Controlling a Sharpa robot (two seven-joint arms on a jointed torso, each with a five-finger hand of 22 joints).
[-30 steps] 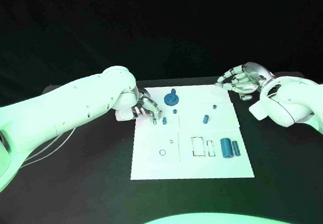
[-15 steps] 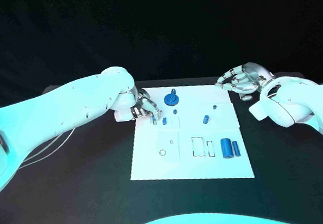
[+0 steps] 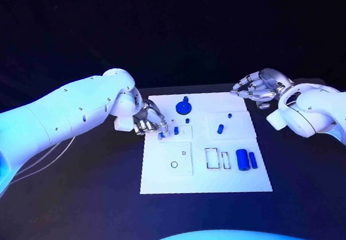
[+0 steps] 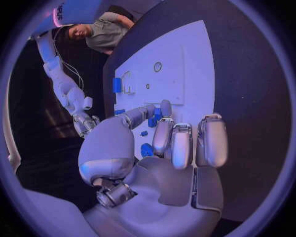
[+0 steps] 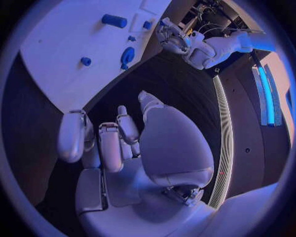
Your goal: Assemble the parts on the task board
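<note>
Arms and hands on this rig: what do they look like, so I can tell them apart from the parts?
Both arms are smooth, white, rounded shells with small dark screw dots. The left arm has thin pale cables beneath it. The left hand and right hand are silver metal with segmented fingers and pale pads.

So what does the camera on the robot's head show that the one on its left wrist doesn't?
The head view alone gives the whole white board from above, with two blue cylinders lying side by side near its right edge. The left wrist view alone gives the left hand close up from behind, its fingertips right by a small blue piece. Both share the board, the blue disc and the right hand.
</note>
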